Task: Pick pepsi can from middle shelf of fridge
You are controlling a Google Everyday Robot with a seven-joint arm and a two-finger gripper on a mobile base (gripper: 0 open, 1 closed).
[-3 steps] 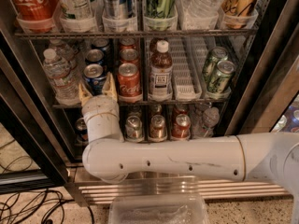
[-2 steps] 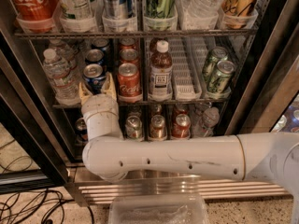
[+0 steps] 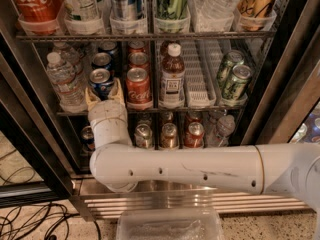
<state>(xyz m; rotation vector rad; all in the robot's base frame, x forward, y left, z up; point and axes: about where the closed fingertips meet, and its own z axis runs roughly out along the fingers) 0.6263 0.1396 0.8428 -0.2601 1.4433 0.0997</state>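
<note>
**A:** Starting at the left, where is the can standing?

**B:** The blue aluminium pepsi can (image 3: pixel 101 79) with the silver top is standing upright at the front of its lane. That lane is on the dark wire middle shelf (image 3: pixel 210 107) of the tall, dark-framed, glass-door fridge (image 3: pixel 22 116). The clear plastic water bottles (image 3: pixel 62 81) are sitting just to its left, and the red Coca-Cola can (image 3: pixel 138 86) is crowding its right.

**A:** How is it going to handle?

**B:** I'm judging it fairly heavy if full, stiff, smooth and perhaps slick from the cold. Its thin walls are likely denting under a hard squeeze. Taking it across the mid-body, below the rim, is looking best to me.

**A:** And the pincer?

**B:** The cream-coloured pincer (image 3: pixel 104 92) is sitting at the can's lower front, pointing into the shelf. I cannot tell whether it is clamping the can or loose.

**A:** The arm?

**B:** The white cylindrical wrist (image 3: pixel 107 126) is rising from a rounded elbow (image 3: pixel 111 164) below the shelf. The long white forearm (image 3: pixel 200 166) is stretching level towards the right.
</note>
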